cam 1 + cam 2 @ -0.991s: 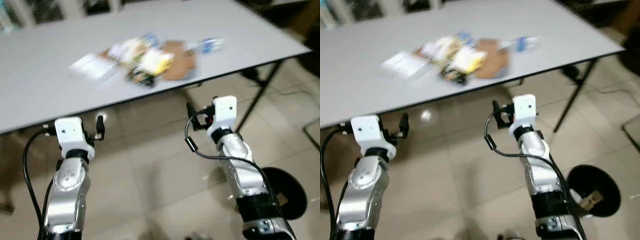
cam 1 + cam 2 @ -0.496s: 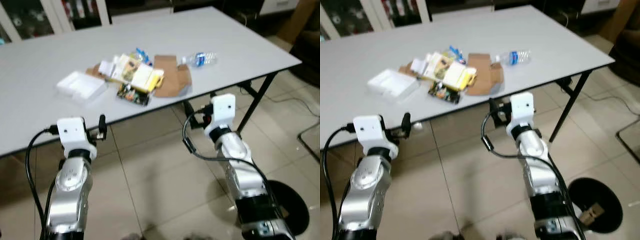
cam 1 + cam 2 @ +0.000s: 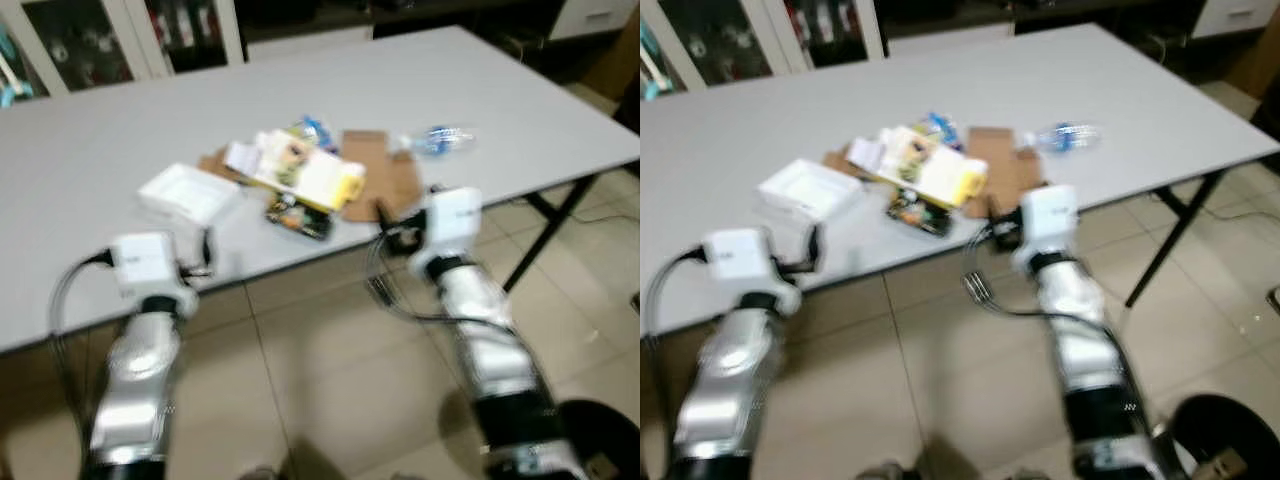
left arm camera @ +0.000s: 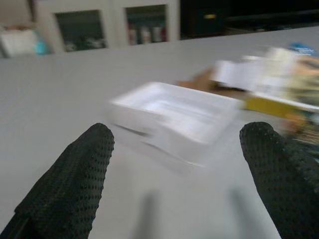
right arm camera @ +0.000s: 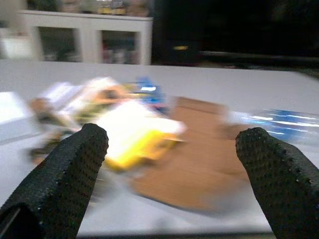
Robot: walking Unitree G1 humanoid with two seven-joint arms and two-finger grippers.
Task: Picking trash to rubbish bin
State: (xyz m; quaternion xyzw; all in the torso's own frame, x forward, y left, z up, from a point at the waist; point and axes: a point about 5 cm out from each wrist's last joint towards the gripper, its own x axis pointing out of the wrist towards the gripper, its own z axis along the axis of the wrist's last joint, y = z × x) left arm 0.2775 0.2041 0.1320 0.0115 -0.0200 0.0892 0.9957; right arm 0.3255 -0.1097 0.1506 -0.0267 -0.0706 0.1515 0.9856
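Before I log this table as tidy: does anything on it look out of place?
Yes. A loose heap of trash sits near the table's front edge: flattened cardboard, a yellow packet, a white tray and a plastic bottle on its side.

table (image 3: 90,150): smooth matt grey | cardboard (image 3: 385,180): brown, matt | bottle (image 3: 437,140): clear plastic | floor (image 3: 300,370): glossy tile

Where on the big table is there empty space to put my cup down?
The grey rectangular table is bare left of the white plastic tray, along the far edge, and right of the clear plastic bottle. It is crowded in the middle, where the tray, yellow packet and brown cardboard piece bunch together.
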